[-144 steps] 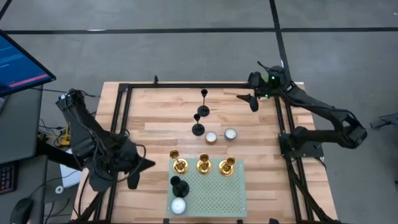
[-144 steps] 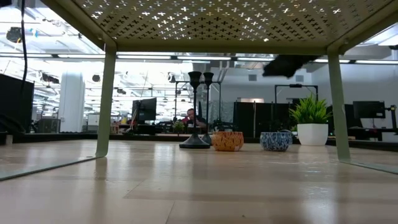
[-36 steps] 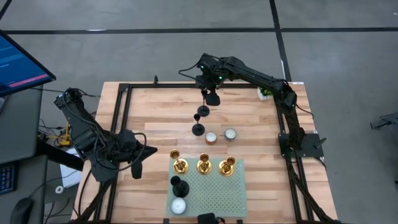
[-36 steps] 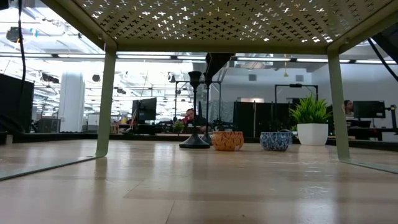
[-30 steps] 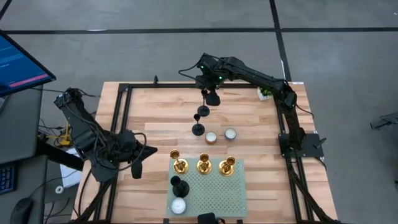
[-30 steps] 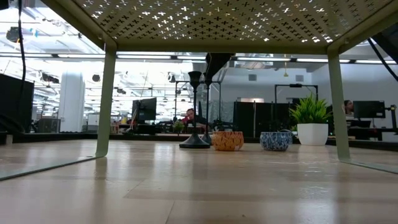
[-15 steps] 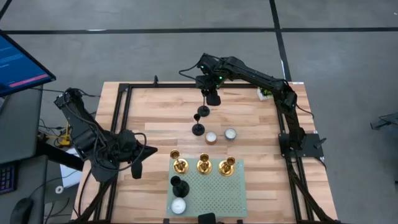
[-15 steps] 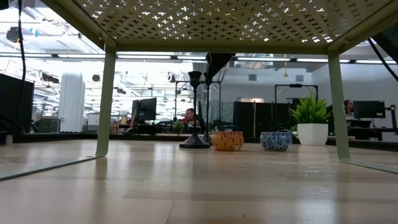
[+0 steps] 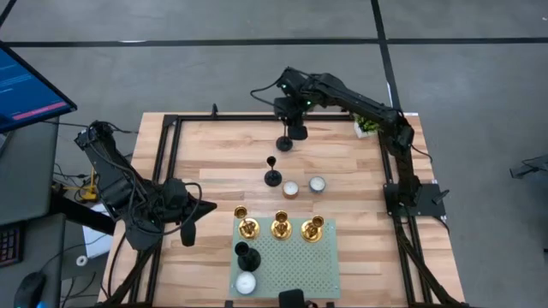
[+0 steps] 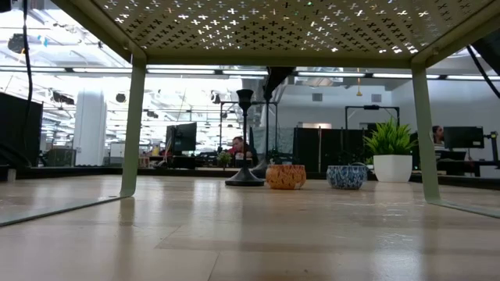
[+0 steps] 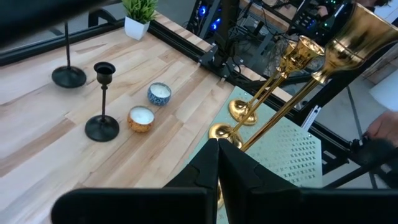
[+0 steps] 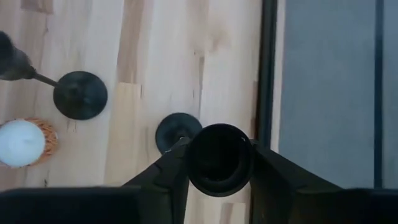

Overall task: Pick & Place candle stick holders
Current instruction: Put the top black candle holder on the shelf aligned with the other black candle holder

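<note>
Black candle stick holder (image 12: 219,158) clamped between right gripper (image 12: 219,167) fingers

Found the rack (image 9: 295,261) at the near middle of the desk (image 9: 214,162). Saw three holders (image 9: 280,227) side by side along its far edge, a fourth holder (image 9: 246,254) nearer on its left side, and a candle (image 9: 246,283) at its near left corner. Spotted a pair of candles (image 9: 304,186) on the desk just beyond the rack, with a lone holder (image 9: 272,177) just left of them. Noted a far holder (image 9: 284,143) beyond that one, its top between the right fingers (image 9: 296,130). Placed the plant (image 9: 366,127) at the far right corner. Found the left fingers (image 9: 187,233) left of the rack, apart from it.
</note>
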You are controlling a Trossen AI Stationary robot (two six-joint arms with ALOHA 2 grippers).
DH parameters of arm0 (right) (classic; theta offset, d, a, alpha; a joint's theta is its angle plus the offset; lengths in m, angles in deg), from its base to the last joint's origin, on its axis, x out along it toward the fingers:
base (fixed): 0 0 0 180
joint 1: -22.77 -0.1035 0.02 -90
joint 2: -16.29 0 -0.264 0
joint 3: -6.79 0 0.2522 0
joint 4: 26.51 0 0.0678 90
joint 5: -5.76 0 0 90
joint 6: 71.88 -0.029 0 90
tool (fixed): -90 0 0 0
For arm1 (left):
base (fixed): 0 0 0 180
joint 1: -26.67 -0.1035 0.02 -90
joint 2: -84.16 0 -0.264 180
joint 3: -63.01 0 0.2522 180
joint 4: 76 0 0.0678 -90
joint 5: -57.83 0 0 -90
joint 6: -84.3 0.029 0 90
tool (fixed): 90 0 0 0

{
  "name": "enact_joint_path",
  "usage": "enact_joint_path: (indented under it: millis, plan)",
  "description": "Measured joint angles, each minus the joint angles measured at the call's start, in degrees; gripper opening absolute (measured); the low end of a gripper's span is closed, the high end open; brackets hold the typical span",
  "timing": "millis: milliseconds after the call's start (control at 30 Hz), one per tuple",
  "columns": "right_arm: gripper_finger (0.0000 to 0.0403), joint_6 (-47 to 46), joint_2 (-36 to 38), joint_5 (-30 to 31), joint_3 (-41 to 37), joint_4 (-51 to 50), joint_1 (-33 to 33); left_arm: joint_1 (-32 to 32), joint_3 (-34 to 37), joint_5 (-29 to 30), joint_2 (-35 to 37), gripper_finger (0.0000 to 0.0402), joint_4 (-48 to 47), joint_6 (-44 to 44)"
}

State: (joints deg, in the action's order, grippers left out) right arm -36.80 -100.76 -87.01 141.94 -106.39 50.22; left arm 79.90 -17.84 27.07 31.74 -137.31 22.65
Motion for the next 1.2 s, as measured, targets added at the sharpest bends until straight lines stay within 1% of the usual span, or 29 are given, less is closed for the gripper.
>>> enact_joint_path:
  millis: [133, 267, 367, 500, 700, 867, 1000, 1200]
  plan:
    - [0.0127, -0.05, 2.89, 0.38, 0.00, -0.71, 0.10, 0.00, 0.00, 0.00, 0.00, 0.0009, 0.02, 1.05]
    - [0.0139, -0.16, 7.62, 3.85, 0.00, -2.53, 0.04, 0.00, 0.00, -0.02, 0.00, 0.0009, 0.02, 1.45]
    - [0.0133, -1.09, 11.21, 4.33, 0.00, -3.97, 0.10, -0.02, 0.00, -0.02, 0.00, 0.0009, 0.02, 1.45]
    - [0.0122, -3.67, 16.76, 4.35, 0.00, -6.80, -0.02, 0.00, 0.00, -0.02, 0.00, 0.0009, 0.02, 1.56]
    - [0.0135, -9.03, 25.54, 4.38, 0.00, -8.47, -2.04, -0.01, 0.00, -0.37, 0.00, 0.0009, 0.24, 4.21]
    - [0.0122, -13.29, 32.88, 4.30, 0.02, -8.02, -5.55, -0.02, 0.00, -0.46, 0.00, 0.0009, 0.39, 4.45]
    - [0.0109, -15.89, 37.71, 4.31, 0.02, -6.07, -10.16, 0.00, 0.00, -1.25, 0.00, 0.0009, 0.44, 4.45]
    - [0.0082, -18.70, 42.24, 4.71, 0.07, -1.72, -16.99, 0.00, 0.00, -1.44, 0.00, 0.0009, 0.44, 4.45]
